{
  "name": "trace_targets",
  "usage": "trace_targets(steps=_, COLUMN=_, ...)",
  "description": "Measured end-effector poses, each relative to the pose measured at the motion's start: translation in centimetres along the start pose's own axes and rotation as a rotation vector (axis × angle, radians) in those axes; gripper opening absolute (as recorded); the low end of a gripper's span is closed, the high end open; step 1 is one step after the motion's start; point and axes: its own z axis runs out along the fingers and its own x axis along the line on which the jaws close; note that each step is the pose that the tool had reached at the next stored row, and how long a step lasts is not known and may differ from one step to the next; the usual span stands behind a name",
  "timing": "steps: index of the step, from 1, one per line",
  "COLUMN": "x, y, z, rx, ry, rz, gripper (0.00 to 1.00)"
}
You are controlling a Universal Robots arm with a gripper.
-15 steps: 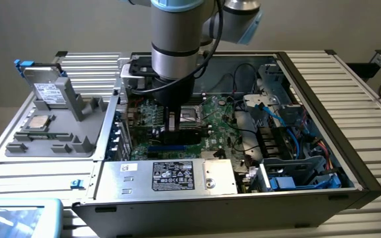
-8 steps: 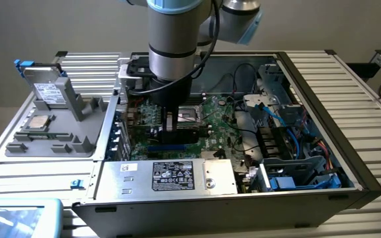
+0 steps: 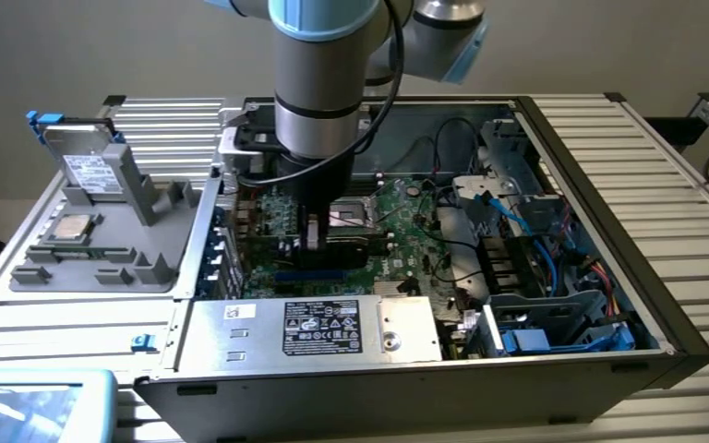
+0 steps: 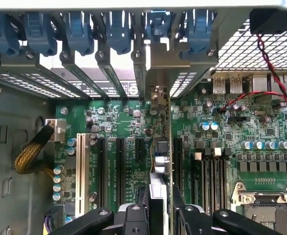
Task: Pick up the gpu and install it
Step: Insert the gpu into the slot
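The gpu (image 4: 159, 152) shows edge-on as a thin card standing upright over the green motherboard (image 4: 221, 127), in line with the black expansion slots (image 4: 120, 166). Its silver end bracket (image 4: 155, 68) reaches the rear slot openings of the case. My gripper (image 4: 159, 215) is shut on the card, with one black finger on each face. In the exterior view, the arm reaches down into the open computer case (image 3: 601, 185), and the gripper (image 3: 318, 229) holds the dark gpu (image 3: 315, 242) low over the motherboard (image 3: 410, 221), beside the CPU socket (image 3: 361, 214).
Blue retaining clips (image 4: 119, 29) line the rear slots. Red and black wires (image 4: 270, 73) cross near the ports, and a yellow-sleeved cable (image 4: 33, 152) lies by the case wall. The power supply (image 3: 330, 328) sits at the case front. A hard drive (image 3: 90, 166) stands in a grey holder (image 3: 96, 249).
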Motion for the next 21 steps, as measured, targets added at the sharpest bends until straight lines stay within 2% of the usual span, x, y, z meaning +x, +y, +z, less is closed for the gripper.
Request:
trace_targets(steps=3, x=0.21, y=0.03, z=0.09, rx=-0.0002, ry=-0.0093, rz=0.000, gripper=0.29)
trace_targets(steps=5, x=0.34, y=0.02, z=0.18, rx=-0.0002, ry=-0.0123, rz=0.000, gripper=0.29)
trace_targets(steps=15, x=0.53, y=0.18, z=0.42, rx=-0.0004, ry=-0.0223, rz=0.001, gripper=0.29)
trace_targets(steps=21, x=0.80, y=0.18, z=0.45, rx=-0.0007, ry=-0.0247, rz=0.001, gripper=0.29)
